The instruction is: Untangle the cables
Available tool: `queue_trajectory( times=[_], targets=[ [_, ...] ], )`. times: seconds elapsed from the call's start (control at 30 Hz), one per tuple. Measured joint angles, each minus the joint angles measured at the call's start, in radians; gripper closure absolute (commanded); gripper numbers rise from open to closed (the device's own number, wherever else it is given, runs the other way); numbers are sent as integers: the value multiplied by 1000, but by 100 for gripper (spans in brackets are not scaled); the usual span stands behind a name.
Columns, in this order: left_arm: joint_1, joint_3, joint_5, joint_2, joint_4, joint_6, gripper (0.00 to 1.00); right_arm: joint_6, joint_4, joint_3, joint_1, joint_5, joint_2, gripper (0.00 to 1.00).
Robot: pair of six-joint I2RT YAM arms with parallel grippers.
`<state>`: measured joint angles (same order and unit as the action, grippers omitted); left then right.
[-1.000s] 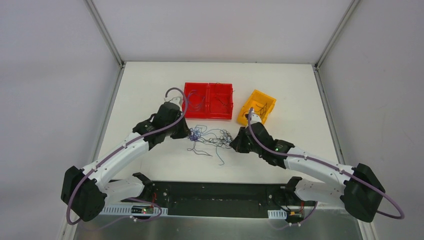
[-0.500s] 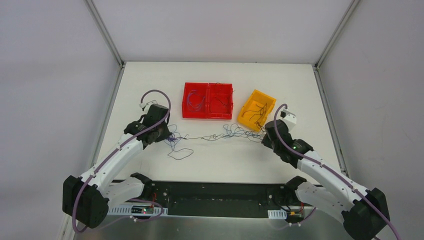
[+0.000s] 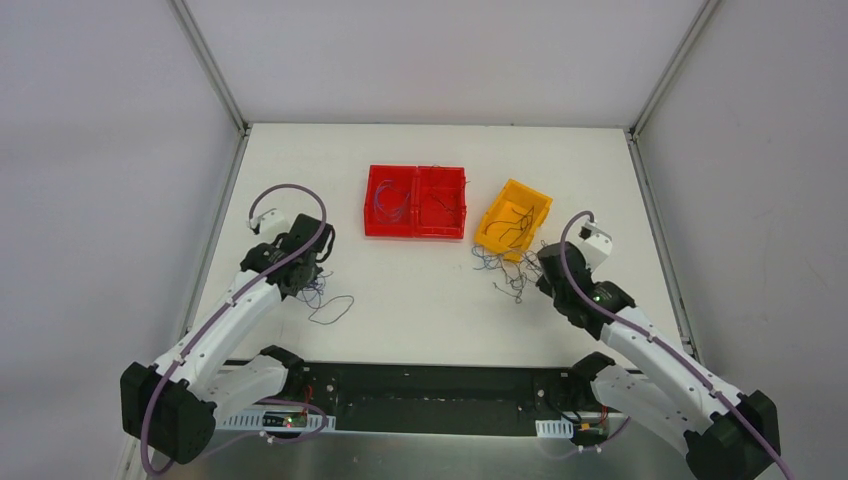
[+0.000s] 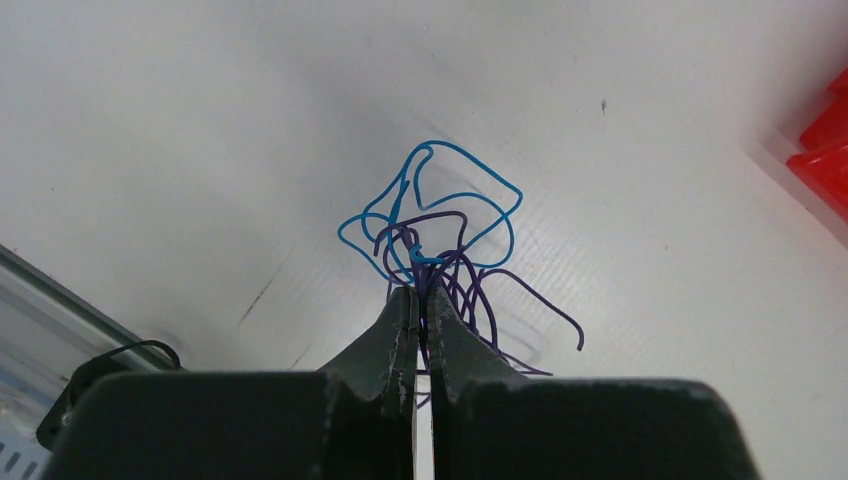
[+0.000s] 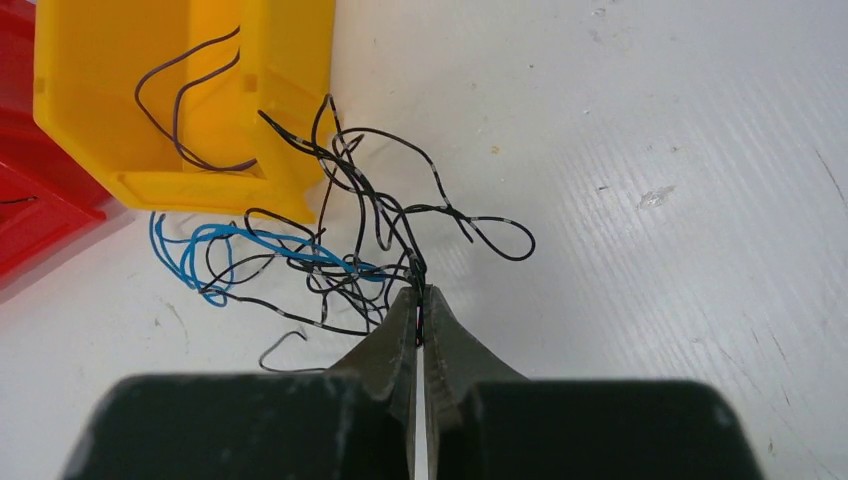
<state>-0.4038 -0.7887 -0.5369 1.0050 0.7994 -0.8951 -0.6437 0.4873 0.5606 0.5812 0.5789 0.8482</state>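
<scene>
Cables [image 4: 425,258] between each arm's fingers [image 4: 396,328]

We see a white table [image 3: 430,320] filling the middle of the top view. At upper centre on it sits a red two-compartment tray [image 3: 415,232], with a yellow bin [image 3: 530,203] just to its right. At centre left trail blue and purple cables [image 3: 312,291]; black and blue cables [image 3: 510,280] sprawl just below the bin.

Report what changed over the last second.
Both arms swung outward, pulling the tangle apart. The left gripper, shut, now holds a blue-and-purple clump at the left; the right gripper holds a black-and-blue clump beside the yellow bin. The red tray and bin stayed put; both grippers stayed shut.
</scene>
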Motion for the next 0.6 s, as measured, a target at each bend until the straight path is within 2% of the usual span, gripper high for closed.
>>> queue_trajectory(
  times=[0.17,0.23,0.33,0.47,0.5,0.57,0.6],
  targets=[
    [0,-25,-42,-31,34,-2,100,42,-13,0,-3,-65,-28,100],
    [0,-28,10,-27,6,50,100,93,-58,-6,-4,-187,-35,100],
    [0,-28,150,-5,-66,143,90,155,-138,-16,-3,-443,-43,100],
    [0,-14,324,2,-175,232,68,235,-217,16,54,-805,-7,100],
    [0,-6,354,-3,-201,249,57,256,-218,42,89,-864,14,100],
    [0,9,414,-15,-240,276,29,299,-209,107,170,-942,58,91],
    [0,14,442,-22,-254,291,22,319,-204,142,208,-964,79,84]
  ],
)
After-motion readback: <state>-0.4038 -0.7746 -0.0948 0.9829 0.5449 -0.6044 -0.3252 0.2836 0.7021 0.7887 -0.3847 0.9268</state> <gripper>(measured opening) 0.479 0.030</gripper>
